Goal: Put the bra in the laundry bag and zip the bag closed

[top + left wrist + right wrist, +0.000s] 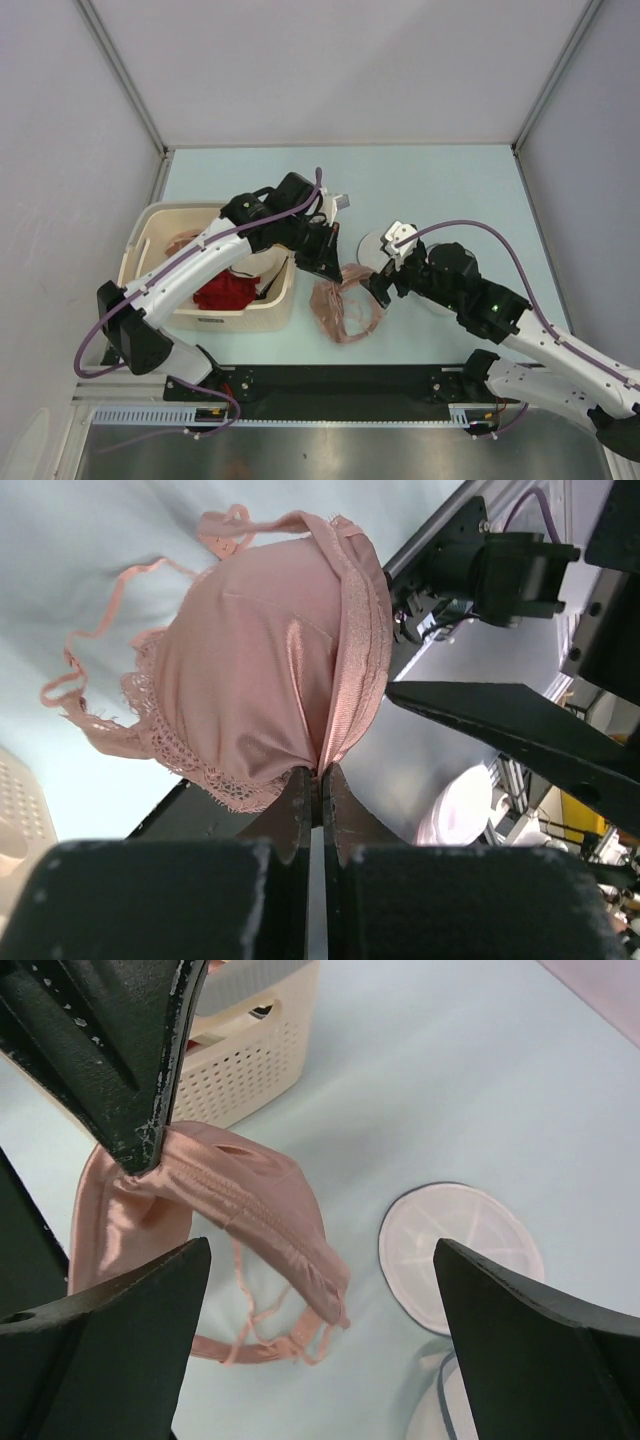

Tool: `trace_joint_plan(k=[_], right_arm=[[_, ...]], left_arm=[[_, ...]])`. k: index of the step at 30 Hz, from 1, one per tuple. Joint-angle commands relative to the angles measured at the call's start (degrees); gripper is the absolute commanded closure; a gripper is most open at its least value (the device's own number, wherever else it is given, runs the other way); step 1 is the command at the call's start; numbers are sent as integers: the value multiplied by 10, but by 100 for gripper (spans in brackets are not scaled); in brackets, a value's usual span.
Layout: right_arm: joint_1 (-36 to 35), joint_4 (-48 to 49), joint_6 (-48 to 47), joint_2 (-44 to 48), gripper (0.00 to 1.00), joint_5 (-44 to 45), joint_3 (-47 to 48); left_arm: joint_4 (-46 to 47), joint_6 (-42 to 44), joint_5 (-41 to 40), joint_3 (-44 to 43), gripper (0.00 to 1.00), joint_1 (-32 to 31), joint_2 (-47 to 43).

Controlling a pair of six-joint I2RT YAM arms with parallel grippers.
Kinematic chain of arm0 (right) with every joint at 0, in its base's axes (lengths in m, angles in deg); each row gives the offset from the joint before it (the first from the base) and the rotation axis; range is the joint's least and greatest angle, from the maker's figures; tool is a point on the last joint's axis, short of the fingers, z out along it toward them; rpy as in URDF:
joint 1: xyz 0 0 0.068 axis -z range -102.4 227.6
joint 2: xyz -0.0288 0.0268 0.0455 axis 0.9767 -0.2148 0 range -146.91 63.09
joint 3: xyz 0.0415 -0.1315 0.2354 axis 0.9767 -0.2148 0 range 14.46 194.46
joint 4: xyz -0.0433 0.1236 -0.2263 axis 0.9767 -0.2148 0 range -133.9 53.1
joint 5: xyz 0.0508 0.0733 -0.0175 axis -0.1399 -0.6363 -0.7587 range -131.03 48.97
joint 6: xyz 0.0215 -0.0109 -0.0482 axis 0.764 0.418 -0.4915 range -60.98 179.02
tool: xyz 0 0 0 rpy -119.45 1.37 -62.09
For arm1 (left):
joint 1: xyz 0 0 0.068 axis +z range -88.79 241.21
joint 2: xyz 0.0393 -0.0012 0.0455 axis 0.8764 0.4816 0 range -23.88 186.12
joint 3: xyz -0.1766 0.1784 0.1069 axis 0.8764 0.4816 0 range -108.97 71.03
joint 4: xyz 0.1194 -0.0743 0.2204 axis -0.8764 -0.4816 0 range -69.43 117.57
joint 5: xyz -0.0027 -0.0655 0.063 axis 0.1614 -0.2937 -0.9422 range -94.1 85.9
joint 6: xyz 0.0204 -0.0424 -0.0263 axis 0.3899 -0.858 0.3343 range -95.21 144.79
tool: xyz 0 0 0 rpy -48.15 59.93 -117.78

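A pale blue bench [450, 180] stands between plain grey walls with metal corner posts. Left of the left claw [320, 777], a cream basket [150, 225] holds a red garment [225, 292]. The left claw is pinched fully together on the edge of the bra [260, 670], which hangs from its tips. Just right of it, the right claw [320, 1250] is spread wide with its 2 fingers facing the bra, and it holds nothing. The laundry bag [460, 1252] lies flat on the bench just beyond the right claw.
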State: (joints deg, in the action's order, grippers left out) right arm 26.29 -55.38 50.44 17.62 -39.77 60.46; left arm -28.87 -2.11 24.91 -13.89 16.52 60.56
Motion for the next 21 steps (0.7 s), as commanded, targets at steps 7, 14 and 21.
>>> trace_joint_plan(k=[7, 14, 21], right_arm=[[-10, 154, 54, -37, 2, -75, -76], [24, 172, 223, -59, 74, -114, -101], [110, 336, 462, -116, 100, -348, -175]], left_arm=[[-2, 16, 46, -52, 100, -9, 5], [27, -9, -22, -48, 68, -5, -30], [91, -25, -168, -62, 32, 6, -119]])
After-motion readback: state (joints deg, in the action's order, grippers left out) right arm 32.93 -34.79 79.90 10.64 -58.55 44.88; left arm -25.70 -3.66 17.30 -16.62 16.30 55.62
